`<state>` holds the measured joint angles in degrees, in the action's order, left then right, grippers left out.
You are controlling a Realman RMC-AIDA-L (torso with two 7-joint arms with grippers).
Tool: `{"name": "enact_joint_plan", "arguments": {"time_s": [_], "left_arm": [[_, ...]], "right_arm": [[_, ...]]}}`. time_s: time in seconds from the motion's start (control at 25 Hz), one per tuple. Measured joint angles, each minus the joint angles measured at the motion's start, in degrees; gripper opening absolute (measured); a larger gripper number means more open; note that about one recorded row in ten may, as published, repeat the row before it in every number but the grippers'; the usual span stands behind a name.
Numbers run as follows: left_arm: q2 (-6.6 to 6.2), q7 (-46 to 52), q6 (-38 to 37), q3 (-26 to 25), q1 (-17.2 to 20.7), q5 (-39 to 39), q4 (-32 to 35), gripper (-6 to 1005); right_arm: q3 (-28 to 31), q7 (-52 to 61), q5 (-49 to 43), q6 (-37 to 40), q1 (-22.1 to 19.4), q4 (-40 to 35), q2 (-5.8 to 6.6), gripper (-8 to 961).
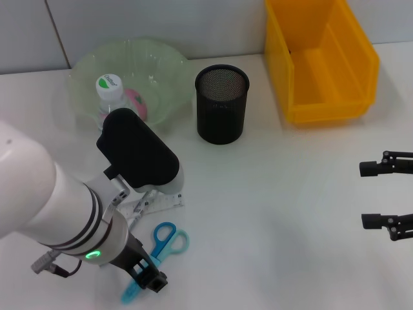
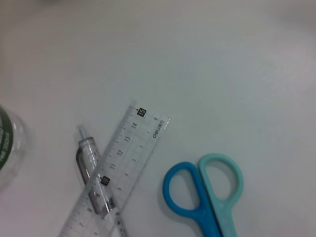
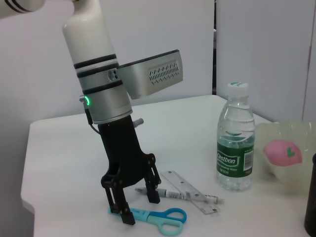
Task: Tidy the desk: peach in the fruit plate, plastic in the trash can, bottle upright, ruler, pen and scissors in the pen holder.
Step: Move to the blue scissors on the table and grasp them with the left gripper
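scissors (image 3: 157,216) are the item in hand: left gripper (image 3: 139,203) stands upright over the blade end, fingers spread either side of the blades, tips at or just off the desk (image 1: 271,213), nothing clamped yet. blue and teal handles lie toward the holder side, flat on the surface.

task state as it lies:
- peach (image 1: 136,103) already in the fruit plate (image 1: 164,61)
- bottle (image 3: 235,138) upright, just beside the plate
- ruler (image 2: 116,170) and pen (image 2: 91,180) flat on the desk, ruler lying across the pen, both near the scissors
- pen holder (image 1: 221,103) shows nothing sticking out, well apart from the stationery
- yellow trash can (image 1: 321,61) at the back right; no plastic visible outside it

right gripper (image 1: 381,195) parked at the right edge, fingers apart, holding nothing.

next move, my read: close on the blades, lift straight, carry to the holder and drop blade-first. thin flat blade cover on a hard top, so tips need to seat right at the surface or the fingers slip over it. ruler is close by, watch for dragging it.
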<state>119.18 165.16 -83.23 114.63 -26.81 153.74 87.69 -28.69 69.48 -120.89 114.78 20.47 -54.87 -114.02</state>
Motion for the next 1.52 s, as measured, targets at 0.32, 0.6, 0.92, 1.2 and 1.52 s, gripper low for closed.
{"name": "enact_joint_plan", "arguments": {"time_s": [0.32, 0.6, 0.92, 1.2, 1.52], "left_arm": [[0.0, 0.0, 0.0, -0.7, -0.6, -0.6, 0.0, 698], [0.0, 0.0, 0.0, -0.8, -1.1, -1.1, -0.1, 696], [0.0, 0.0, 0.0, -0.9, -1.2, -1.2, -0.2, 692], [0.0, 0.0, -0.3, -2.3, -1.2, -2.5, -1.3, 681], [0.0, 0.0, -0.2, -2.6, -1.1, -2.7, -1.3, 668]], "right_arm": [[-0.1, 0.1, -0.2, -0.8, 0.2, 0.0, 0.03, 823], [0.1, 0.1, -0.2, -0.9, 0.2, 0.0, 0.03, 823], [-0.1, 0.3, -0.3, -0.9, 0.2, -0.1, 0.03, 823], [-0.2, 0.3, -0.3, -0.9, 0.3, -0.2, -0.03, 823], [-0.2, 0.3, -0.3, -0.9, 0.4, -0.2, -0.06, 822]]}}
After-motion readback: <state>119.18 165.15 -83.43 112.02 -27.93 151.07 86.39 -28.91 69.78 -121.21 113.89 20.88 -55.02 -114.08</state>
